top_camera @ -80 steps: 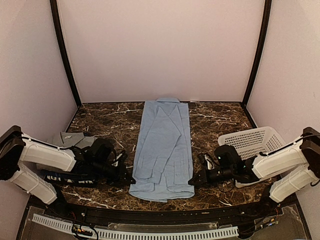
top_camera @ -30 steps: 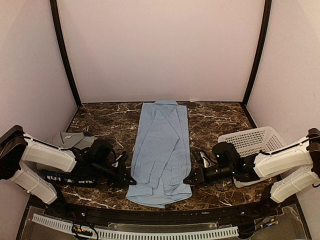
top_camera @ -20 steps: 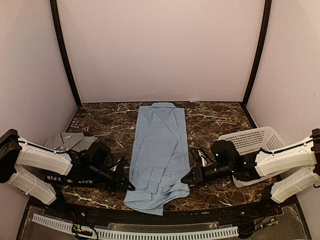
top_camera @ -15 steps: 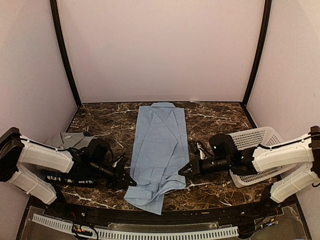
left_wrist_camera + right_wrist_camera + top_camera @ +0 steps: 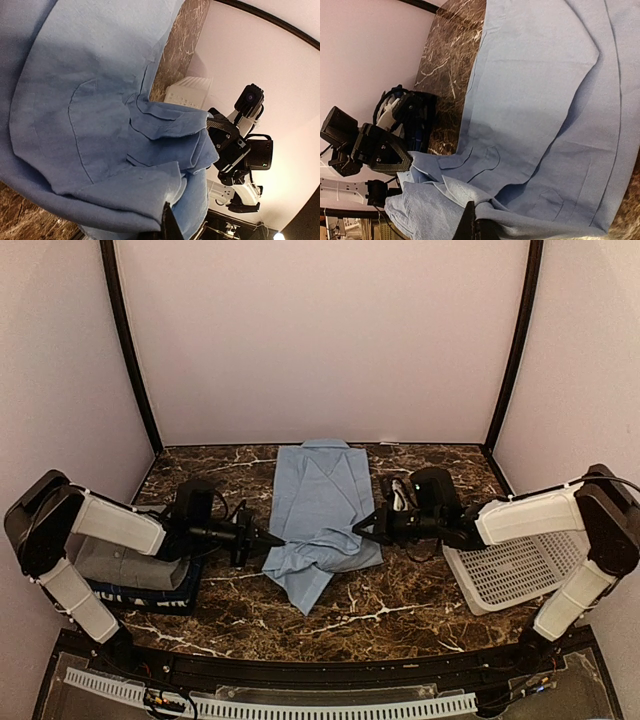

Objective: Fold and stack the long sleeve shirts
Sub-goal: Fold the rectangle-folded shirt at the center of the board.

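Note:
A light blue long sleeve shirt (image 5: 322, 490) lies lengthwise mid-table, collar at the back. Its lower part is lifted and bunched. My left gripper (image 5: 274, 538) is shut on the shirt's left lower edge, and my right gripper (image 5: 358, 528) is shut on the right lower edge. Blue cloth (image 5: 100, 125) fills the left wrist view, pinched at my left gripper (image 5: 167, 227). In the right wrist view the cloth (image 5: 545, 100) is pinched at my right gripper (image 5: 472, 225). A grey shirt (image 5: 112, 564) lies on a dark navy one (image 5: 150, 597) at the left, under my left arm.
A white lattice basket (image 5: 512, 567) stands at the right, beside my right arm. The brown marble table (image 5: 400, 605) is walled on three sides. A black rail (image 5: 300, 665) runs along the near edge.
Both grippers have carried the shirt's lower edge up and away from the near edge towards the middle. The shirt is now shorter and bunched, with a loose corner trailing forward.

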Controlling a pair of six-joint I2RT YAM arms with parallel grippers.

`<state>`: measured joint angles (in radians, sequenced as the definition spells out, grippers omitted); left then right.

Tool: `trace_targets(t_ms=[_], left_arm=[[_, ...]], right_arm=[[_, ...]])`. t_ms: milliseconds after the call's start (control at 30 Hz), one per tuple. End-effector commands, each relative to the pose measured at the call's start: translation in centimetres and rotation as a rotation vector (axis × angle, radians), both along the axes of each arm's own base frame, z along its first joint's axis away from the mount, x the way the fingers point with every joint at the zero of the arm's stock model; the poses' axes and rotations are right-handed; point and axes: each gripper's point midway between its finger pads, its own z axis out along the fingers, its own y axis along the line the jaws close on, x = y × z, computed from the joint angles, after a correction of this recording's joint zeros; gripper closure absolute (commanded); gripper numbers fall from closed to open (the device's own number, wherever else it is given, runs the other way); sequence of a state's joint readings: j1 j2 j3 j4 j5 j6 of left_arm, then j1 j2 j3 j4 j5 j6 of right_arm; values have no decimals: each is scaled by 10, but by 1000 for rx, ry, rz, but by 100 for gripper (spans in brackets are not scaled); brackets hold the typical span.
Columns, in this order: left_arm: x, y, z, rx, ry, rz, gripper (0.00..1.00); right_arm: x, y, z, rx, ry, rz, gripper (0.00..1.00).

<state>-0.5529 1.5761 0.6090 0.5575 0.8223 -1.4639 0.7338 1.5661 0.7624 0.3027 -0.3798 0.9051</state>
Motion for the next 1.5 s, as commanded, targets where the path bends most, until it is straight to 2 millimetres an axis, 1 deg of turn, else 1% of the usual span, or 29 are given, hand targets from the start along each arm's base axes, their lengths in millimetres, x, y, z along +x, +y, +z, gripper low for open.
trace_targets(t_ms=[0, 33, 67, 100, 133, 167, 200, 300, 333, 367, 500, 600, 633, 733, 833, 900, 967, 1033, 1100, 1133, 1167, 1200, 1233, 1267, 1300, 1333, 1367, 1433, 1467], left_arm=[[40, -6, 17, -97, 9, 98, 100], [49, -8, 15, -107, 2, 109, 100], [56, -7, 8, -103, 14, 132, 100], [64, -5, 8, -104, 11, 149, 100], [69, -5, 1, -100, 22, 159, 100], [75, -3, 0, -100, 20, 176, 100], [78, -3, -6, -95, 32, 185, 100], [89, 0, -12, -82, 21, 208, 100], [90, 1, -17, -66, 31, 213, 100], [95, 2, -17, -55, 11, 219, 100], [105, 7, -28, 9, -11, 238, 100], [112, 10, -33, 44, -24, 244, 100], [112, 10, -38, 54, -23, 240, 100], [114, 10, -42, 66, -22, 238, 100], [113, 13, -49, 93, -21, 240, 100], [115, 13, -50, 103, -26, 240, 100], [117, 12, -50, 110, -37, 237, 98], [118, 13, -51, 128, -45, 232, 94], [120, 13, -52, 146, -51, 229, 86], [120, 14, -52, 152, -58, 226, 84], [122, 14, -51, 155, -62, 227, 78], [122, 14, -50, 159, -70, 224, 75], [123, 13, -48, 158, -80, 223, 69], [124, 13, -46, 162, -93, 217, 66], [126, 12, -42, 162, -108, 215, 61], [126, 13, -41, 175, -122, 206, 58], [129, 12, -37, 178, -138, 206, 52], [132, 12, -31, 189, -170, 200, 46], [133, 12, -26, 192, -192, 196, 45]], right_arm=[[44, -10, 4, 12, -82, -80, 100], [51, -13, 3, 9, -87, -97, 100], [58, -17, 2, 10, -91, -113, 100], [63, -19, 1, 10, -94, -127, 100], [69, -21, 0, 8, -96, -138, 100], [74, -22, -1, 6, -101, -141, 100], [79, -22, -2, 2, -106, -142, 100], [92, -17, -6, -14, -117, -133, 100], [97, -17, -8, -19, -119, -133, 100], [101, -16, -9, -20, -121, -134, 100], [114, -19, -20, -37, -113, -150, 100], [120, -25, -24, -44, -111, -169, 100], [121, -26, -26, -48, -110, -172, 100], [127, -28, -29, -57, -112, -178, 100], [132, -28, -30, -59, -120, -178, 100], [135, -26, -30, -57, -124, -171, 100], [136, -25, -33, -59, -120, -163, 100], [136, -24, -35, -62, -117, -160, 100], [137, -25, -36, -68, -116, -164, 100], [138, -26, -36, -71, -116, -166, 100], [138, -26, -36, -76, -115, -168, 100], [138, -27, -37, -83, -114, -168, 100], [139, -27, -37, -92, -114, -169, 99], [140, -29, -36, -99, -118, -174, 92], [140, -30, -34, -102, -123, -178, 84], [141, -31, -33, -103, -126, -184, 78], [140, -32, -31, -105, -129, -187, 73], [141, -34, -27, -107, -137, -194, 65], [141, -35, -23, -105, -145, -197, 64]])
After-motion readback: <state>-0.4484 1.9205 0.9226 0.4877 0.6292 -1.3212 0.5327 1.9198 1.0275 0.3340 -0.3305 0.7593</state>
